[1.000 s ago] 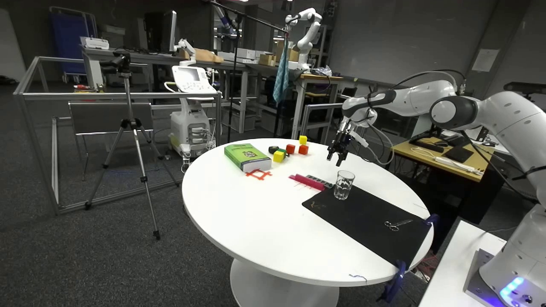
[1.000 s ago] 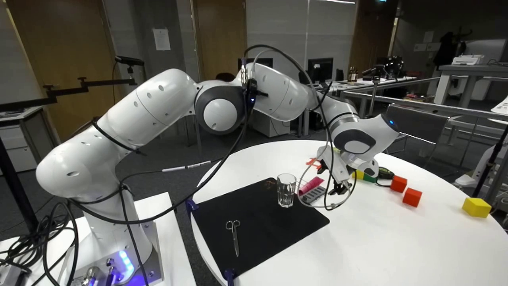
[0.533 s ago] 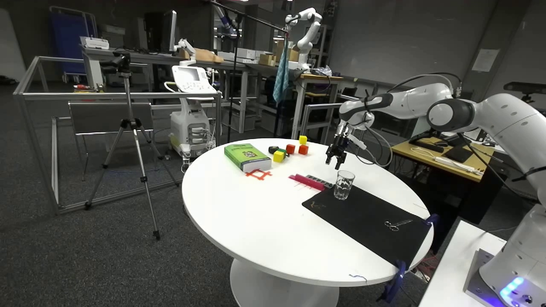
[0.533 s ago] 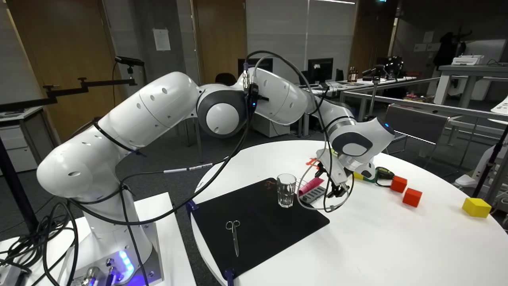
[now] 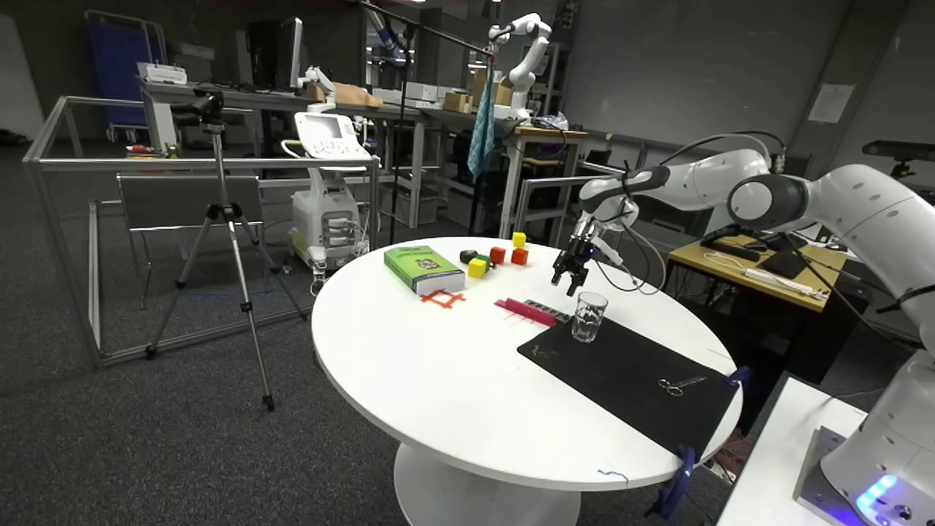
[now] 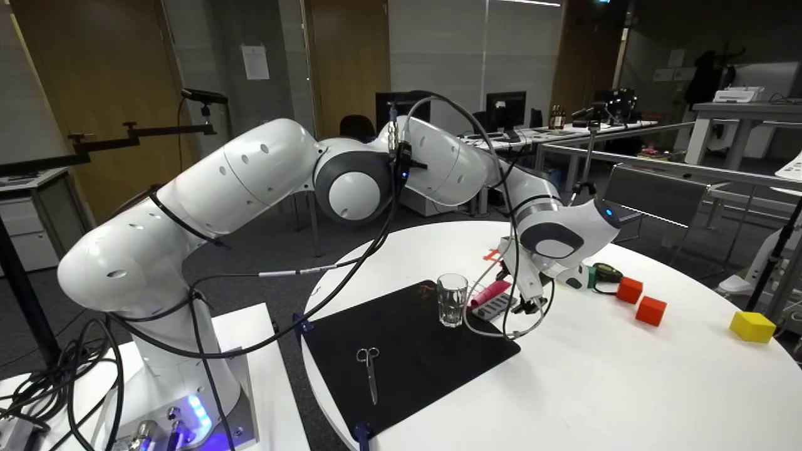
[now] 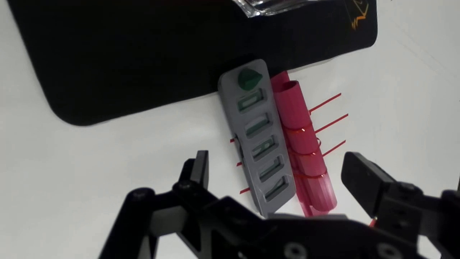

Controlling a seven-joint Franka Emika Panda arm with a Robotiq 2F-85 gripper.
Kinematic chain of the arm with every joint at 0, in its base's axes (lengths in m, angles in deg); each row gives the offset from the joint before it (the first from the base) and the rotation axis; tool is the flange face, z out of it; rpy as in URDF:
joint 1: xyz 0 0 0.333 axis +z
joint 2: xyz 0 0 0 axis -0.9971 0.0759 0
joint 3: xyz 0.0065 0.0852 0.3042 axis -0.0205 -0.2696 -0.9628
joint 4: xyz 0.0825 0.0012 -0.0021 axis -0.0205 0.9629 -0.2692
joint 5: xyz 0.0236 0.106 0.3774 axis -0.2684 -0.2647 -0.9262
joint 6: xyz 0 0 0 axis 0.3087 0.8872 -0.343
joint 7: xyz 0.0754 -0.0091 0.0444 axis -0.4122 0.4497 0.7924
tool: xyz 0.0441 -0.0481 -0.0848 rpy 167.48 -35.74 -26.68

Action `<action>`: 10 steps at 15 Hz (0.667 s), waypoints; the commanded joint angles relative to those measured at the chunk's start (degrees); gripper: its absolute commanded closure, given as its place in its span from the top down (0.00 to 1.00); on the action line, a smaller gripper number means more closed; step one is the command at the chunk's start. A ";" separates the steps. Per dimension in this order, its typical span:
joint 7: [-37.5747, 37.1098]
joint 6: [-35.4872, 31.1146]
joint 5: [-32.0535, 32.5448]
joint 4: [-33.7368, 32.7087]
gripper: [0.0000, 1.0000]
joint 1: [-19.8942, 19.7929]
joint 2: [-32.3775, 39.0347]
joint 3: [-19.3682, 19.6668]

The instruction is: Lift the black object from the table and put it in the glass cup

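No slim black stick shows in any view; it is hidden or out of view. The clear glass cup [image 5: 589, 317] stands upright on the black mat's edge in both exterior views [image 6: 452, 302]; its base shows at the top of the wrist view [image 7: 269, 6]. The round white table [image 5: 431, 387] carries everything. My gripper [image 5: 563, 283] is open and empty above the table, beyond the cup; it also shows low in an exterior view [image 6: 527, 307]. In the wrist view its spread fingers [image 7: 276, 156] straddle, from above, a grey slotted strip [image 7: 264, 136] and a pink roll [image 7: 303, 144].
A large black mat [image 6: 407, 369] with scissors [image 6: 371, 376] lies clamped at the table edge. A green book [image 5: 424, 270], red blocks [image 6: 651, 311], a yellow block [image 6: 752, 327] and a tape measure [image 6: 606, 273] lie farther off. Cables loop beside the gripper.
My gripper has moved down, closer to the table, and slightly toward the grey strip and pink roll. It stays open. The cup and the other things have not moved.
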 commanded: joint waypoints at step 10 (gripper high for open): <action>7.16 0.34 1.15 -0.77 1.00 -1.55 2.85 -4.64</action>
